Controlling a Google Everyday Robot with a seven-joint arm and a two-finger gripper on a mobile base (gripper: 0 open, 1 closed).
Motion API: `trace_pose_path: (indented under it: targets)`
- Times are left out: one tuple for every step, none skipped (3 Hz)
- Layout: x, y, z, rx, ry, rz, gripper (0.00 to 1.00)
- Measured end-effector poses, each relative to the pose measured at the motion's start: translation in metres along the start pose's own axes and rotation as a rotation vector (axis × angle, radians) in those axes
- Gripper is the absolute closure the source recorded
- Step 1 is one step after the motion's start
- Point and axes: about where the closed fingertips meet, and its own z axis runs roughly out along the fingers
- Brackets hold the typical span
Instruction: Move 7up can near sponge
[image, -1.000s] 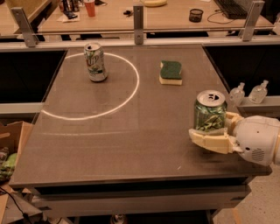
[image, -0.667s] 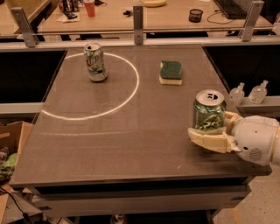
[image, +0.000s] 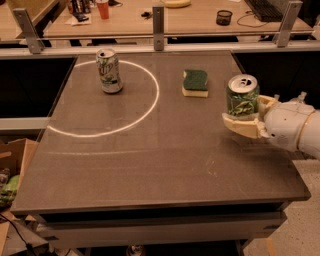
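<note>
The pincer (image: 246, 114) is clenched around the dark green can (image: 242, 102), which stands upright with its silver top showing, by the right edge of the bench (image: 150, 165), near the sponge (image: 195, 82). A paler can (image: 109, 71) stands well apart, far left; what either holds cannot be seen.

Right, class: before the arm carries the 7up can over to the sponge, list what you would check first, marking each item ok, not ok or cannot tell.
1. 7up can gripped by the gripper, at the table's right edge: ok.
2. Can upright: ok.
3. Can near the sponge: not ok, a gap separates them.
4. Tabletop between can and sponge bare: ok.
5. Pale can off that path, far left: ok.
6. Can's base clear of the table: cannot tell, the gripper hides it.
</note>
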Motion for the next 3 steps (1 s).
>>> trace_pose_path:
  targets:
    - [-0.002,-0.044,0.013,0.097,0.004,-0.042,1.0]
    - [0.004,-0.075,0.033,0.141,0.004,-0.009,1.0]
    - [0.007,-0.093,0.059,0.146,-0.005,0.062,1.0]
